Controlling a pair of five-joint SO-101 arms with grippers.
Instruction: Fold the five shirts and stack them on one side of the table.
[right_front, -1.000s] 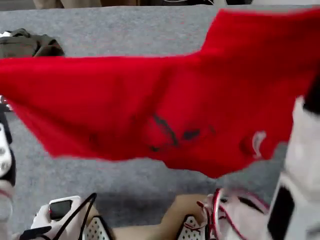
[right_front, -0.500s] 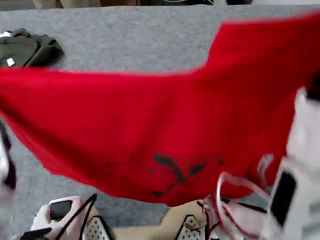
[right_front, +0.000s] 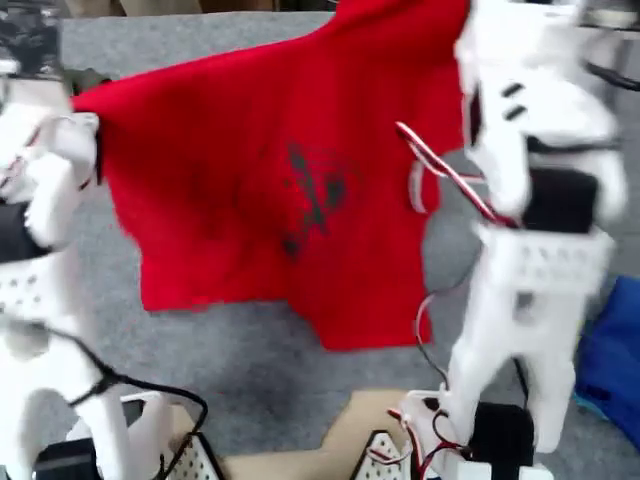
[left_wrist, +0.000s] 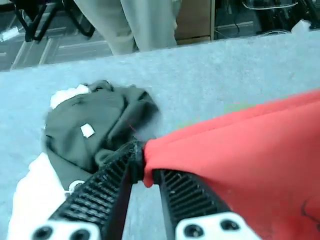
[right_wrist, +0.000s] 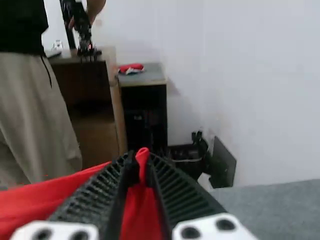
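Red cloth could slip out, and that is the big worry; the red short-sleeved shirt with a small black picture on it (right_front: 280, 200) is held up by just two little bits of its edge; the left gripper (left_wrist: 142, 165) has its two black ribbed fingers (left_wrist: 107, 182) pinched tight on one corner, and the right gripper (right_wrist: 139, 167) is squeezed shut on a thin fold at the other end; if one arm pulls too hard, I think a corner could pop free and the shirt would drop in a heap; if one side comes down first, it could land crooked or bunched up, and the fold would not be neat; it could also flop onto the dark green crumpled shirt (left_wrist: 95, 125) lying on the grey felt table (right_front: 250, 380) near 10 o'clock, or catch the red and white wires (right_front: 450, 175) on the arm at 3 o'clock; the red shirt is up in the air over the middle of the table, reaching from 9 o'clock to 1 o'clock in the high view; the 1 o'clock end is higher, so it hangs tilted; it is spread mostly flat and looks soft and thin, sagging loose toward 6 o'clock; I cannot tell if its low edge touches the table; a blue cloth (right_front: 610, 350) lies at 4 o'clock, well apart
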